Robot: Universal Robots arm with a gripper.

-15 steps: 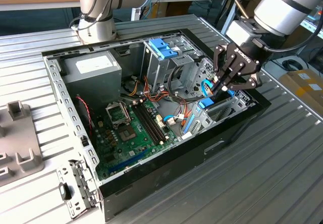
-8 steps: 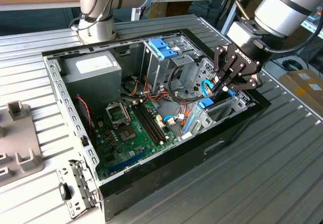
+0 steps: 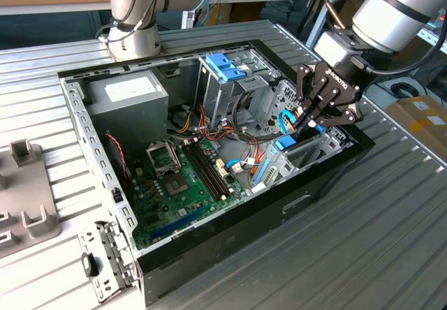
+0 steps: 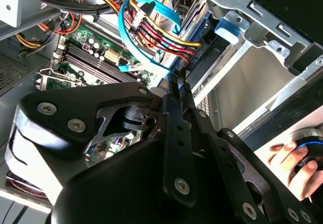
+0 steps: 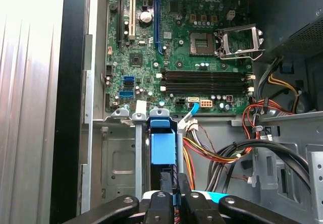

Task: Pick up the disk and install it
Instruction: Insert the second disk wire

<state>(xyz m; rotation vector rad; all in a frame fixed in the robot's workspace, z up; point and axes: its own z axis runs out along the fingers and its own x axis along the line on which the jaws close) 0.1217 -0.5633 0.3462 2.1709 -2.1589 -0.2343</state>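
Open computer case (image 3: 91,125) lies on the ribbed metal table (image 3: 363,240); grey power supply (image 3: 126,97) sits at the case's far corner toward the exterior view's left; green motherboard (image 3: 185,177) fills the case floor in the middle; upright metal drive cage (image 3: 230,90) with a blue plastic handle piece (image 3: 225,65) stands along the far edge. Toward the exterior view's right, the gripper (image 3: 306,123) reaches down into the case's near-right bay; its 2 fingers are drawn nearly together, pinching the top edge of the disk (image 3: 286,142). The disk stands on edge in the bay slot, light-blue carrier (image 5: 164,146) uppermost in the first wrist view; blue cable (image 4: 132,42) and coloured wires (image 4: 166,37) run just beside it. A person's hand (image 4: 292,161) rests outside the case, second wrist view.
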